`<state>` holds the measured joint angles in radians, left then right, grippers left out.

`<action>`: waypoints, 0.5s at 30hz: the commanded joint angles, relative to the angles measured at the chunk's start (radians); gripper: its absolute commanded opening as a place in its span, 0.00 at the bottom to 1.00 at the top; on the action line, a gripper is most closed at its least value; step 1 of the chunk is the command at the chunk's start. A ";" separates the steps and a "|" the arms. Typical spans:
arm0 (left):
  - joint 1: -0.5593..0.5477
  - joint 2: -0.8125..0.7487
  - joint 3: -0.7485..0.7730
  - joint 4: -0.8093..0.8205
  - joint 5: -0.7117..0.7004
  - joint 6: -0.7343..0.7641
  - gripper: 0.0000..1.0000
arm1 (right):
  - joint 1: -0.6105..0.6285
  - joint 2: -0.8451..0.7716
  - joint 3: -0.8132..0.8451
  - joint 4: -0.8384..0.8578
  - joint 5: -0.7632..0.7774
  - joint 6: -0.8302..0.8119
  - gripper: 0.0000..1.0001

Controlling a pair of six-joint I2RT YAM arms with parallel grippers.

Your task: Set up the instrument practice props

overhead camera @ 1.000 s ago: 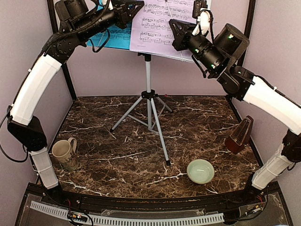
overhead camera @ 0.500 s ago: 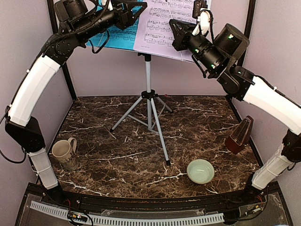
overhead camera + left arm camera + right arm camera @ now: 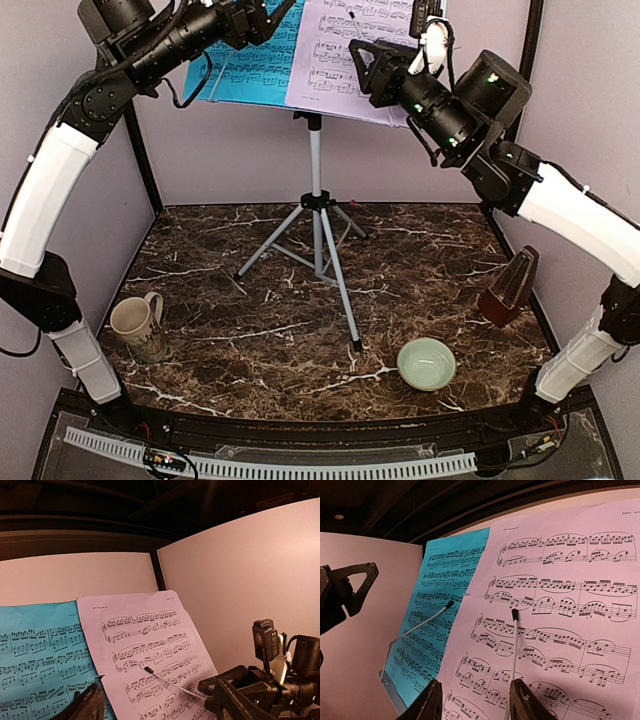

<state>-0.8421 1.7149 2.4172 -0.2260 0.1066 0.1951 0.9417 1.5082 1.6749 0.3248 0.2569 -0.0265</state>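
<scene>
The silver-white music stand (image 3: 315, 160) stands on its tripod at the back of the table. On its desk rest the blue sheet (image 3: 250, 65) (image 3: 435, 615) on the left and the lilac sheet (image 3: 345, 50) (image 3: 560, 595) overlapping it on the right. A thin holder wire (image 3: 514, 640) lies over each sheet. My left gripper (image 3: 262, 18) hangs open above the blue sheet; one of its fingers (image 3: 87, 705) shows, holding nothing. My right gripper (image 3: 475, 690) is open in front of the lilac sheet's lower part. The reddish-brown metronome (image 3: 510, 288) stands at the right edge.
A beige mug (image 3: 135, 325) stands at the near left. A pale green bowl (image 3: 427, 362) sits at the near right. The tripod legs (image 3: 300, 245) spread over the middle of the marble table (image 3: 230, 350). Walls close in on both sides.
Both grippers have opened. The left arm has drawn back to the left, still in front of the blue sheet, which now shows more fully on the stand. The right arm has hardly moved.
</scene>
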 commanded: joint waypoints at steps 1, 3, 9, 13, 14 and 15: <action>-0.014 -0.060 -0.035 0.037 -0.032 0.029 0.79 | 0.023 -0.038 0.005 0.056 0.029 -0.011 0.51; -0.018 -0.080 -0.059 0.040 -0.036 0.035 0.79 | 0.033 -0.046 0.002 0.063 0.036 -0.025 0.54; -0.020 -0.169 -0.207 0.069 -0.065 0.028 0.82 | 0.056 -0.060 0.023 0.045 0.038 -0.050 0.60; -0.020 -0.245 -0.328 0.078 -0.096 0.023 0.86 | 0.064 -0.078 0.024 0.029 0.033 -0.066 0.72; -0.020 -0.266 -0.359 0.080 -0.103 0.021 0.87 | 0.066 -0.084 0.022 0.024 0.031 -0.069 0.76; -0.020 -0.287 -0.395 0.083 -0.105 0.015 0.88 | 0.067 -0.090 0.019 0.017 0.025 -0.071 0.78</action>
<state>-0.8577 1.5246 2.1162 -0.1871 0.0387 0.2169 0.9958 1.4605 1.6752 0.3359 0.2855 -0.0761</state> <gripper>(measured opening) 0.865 0.740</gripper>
